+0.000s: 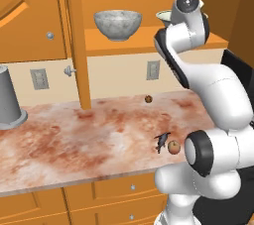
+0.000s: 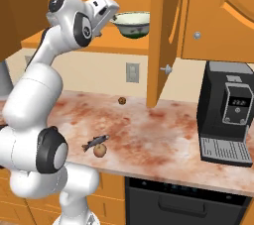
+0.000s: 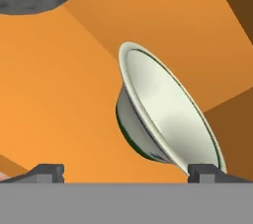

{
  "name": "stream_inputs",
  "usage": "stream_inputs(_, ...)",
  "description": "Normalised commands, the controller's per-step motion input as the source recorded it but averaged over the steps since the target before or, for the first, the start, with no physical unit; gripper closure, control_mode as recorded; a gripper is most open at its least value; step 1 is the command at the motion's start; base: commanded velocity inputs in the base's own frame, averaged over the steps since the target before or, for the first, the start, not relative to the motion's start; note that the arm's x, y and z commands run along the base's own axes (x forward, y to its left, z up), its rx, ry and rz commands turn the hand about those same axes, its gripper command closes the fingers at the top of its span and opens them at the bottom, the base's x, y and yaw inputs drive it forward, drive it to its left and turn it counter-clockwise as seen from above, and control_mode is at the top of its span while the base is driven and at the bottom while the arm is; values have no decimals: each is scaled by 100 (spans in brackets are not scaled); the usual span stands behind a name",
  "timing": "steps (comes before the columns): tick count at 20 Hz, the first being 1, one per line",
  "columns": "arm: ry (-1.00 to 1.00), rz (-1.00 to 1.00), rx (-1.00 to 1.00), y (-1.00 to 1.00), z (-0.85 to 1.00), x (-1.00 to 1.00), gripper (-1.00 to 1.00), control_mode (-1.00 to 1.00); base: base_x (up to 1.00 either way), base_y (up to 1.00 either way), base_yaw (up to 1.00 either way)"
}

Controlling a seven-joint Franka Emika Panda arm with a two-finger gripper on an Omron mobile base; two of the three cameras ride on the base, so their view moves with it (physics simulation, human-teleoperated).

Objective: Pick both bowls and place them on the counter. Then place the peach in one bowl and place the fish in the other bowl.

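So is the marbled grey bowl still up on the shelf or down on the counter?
On the shelf: the marbled grey bowl sits upright on the orange shelf, above the counter.

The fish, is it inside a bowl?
No. The fish lies flat on the counter beside the peach, while the marbled bowl sits up on the shelf.

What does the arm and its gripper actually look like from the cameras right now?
The arm is glossy white, built of rounded, bulbous links with dark grey to black bands and round caps at the joints. No cables show. The gripper has two small dark grey finger tips, blocky and flat-topped.
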Motion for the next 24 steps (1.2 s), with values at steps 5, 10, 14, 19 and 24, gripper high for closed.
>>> stream_inputs(5, 10, 0, -4, 0, 0, 41, -100, -100, 0, 0, 0)
stream_inputs(10, 12, 0, -2, -4, 0, 41, -100, -100, 0, 0, 0)
stream_inputs(14, 7, 0, -1, -12, 0, 36, -100, -100, 0, 0, 0)
stream_inputs(19, 5, 0, -1, -15, -1, 26, -100, -100, 0, 0, 0)
stream_inputs(24, 3, 0, 0, -16, -2, 18, -100, -100, 0, 0, 0)
